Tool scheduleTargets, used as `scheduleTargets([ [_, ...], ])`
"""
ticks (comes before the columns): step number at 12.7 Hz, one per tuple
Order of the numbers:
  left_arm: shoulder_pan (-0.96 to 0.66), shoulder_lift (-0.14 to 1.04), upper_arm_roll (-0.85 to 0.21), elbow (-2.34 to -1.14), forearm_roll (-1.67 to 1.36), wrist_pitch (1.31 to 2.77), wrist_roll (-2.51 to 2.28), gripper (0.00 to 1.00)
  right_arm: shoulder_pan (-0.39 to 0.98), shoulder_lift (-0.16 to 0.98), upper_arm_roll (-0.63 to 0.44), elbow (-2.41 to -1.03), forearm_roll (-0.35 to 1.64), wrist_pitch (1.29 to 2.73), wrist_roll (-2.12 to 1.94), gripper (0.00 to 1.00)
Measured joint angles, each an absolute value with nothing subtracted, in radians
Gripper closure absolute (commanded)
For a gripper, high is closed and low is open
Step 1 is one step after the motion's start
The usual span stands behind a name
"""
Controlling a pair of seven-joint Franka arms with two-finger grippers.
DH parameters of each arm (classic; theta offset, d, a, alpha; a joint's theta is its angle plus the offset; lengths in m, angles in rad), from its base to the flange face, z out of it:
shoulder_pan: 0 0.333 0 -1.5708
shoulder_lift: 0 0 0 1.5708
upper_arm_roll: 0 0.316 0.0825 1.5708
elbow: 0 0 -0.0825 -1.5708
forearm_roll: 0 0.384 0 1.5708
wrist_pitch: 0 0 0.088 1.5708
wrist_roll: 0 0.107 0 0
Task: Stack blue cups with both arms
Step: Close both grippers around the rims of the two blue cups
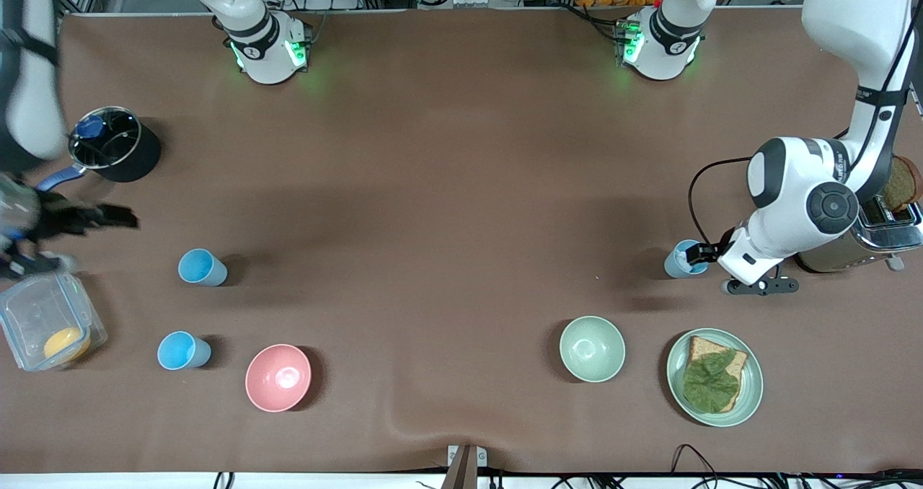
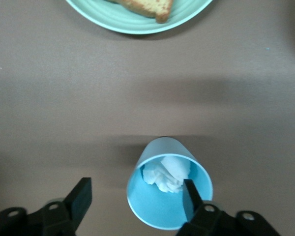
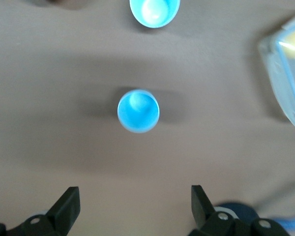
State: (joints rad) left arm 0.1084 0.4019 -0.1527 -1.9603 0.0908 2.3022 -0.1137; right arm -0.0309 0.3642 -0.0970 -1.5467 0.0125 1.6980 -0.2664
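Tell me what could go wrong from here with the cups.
The left gripper has one finger inside the cup, which holds crumpled white paper; stacking could jam or spill it. The right gripper, open over the table, is blurred, so it may knock the upright cup.

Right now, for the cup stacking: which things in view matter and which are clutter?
Job:
cup by left gripper, paper inside
two cups at the right arm's end
left gripper, open, one finger inside the cup
right gripper, open, above

Clutter:
pink bowl
green bowl
plate with toast
toaster
pot
plastic box
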Motion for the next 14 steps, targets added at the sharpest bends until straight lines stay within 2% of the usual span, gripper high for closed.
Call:
scheduleTargets([
  [3,0.110,0.415,-0.153,-1.978,0.091,2.339,-0.114,0.30,0.019,0.435,-0.095,-1.651,0.013,1.898,-0.264,0.00],
  [4,0.110,0.416,-0.153,-1.987,0.091,2.354,-0.114,0.40,0.030,0.439,-0.094,-1.691,0.013,1.951,-0.261,0.00],
  [5,0.110,0.416,-0.153,-1.995,0.091,2.363,-0.114,0.58,0.030,0.447,-0.096,-1.725,0.013,1.999,-0.259,0.00],
  [6,0.110,0.416,-0.153,-2.001,0.091,2.370,-0.114,0.83,0.027,0.459,-0.099,-1.746,0.013,2.031,-0.259,0.00],
  [7,0.110,0.416,-0.153,-2.005,0.091,2.372,-0.114,1.00,0.022,0.472,-0.103,-1.752,0.013,2.042,-0.258,0.00],
  [11,0.110,0.416,-0.154,-2.007,0.091,2.376,-0.114,1.00,-0.073,0.491,-0.111,-1.754,0.016,2.056,-0.251,0.00],
  [14,0.110,0.414,-0.155,-2.006,0.091,2.383,-0.114,1.00,-0.084,0.525,-0.105,-1.757,0.042,2.069,-0.248,0.00],
])
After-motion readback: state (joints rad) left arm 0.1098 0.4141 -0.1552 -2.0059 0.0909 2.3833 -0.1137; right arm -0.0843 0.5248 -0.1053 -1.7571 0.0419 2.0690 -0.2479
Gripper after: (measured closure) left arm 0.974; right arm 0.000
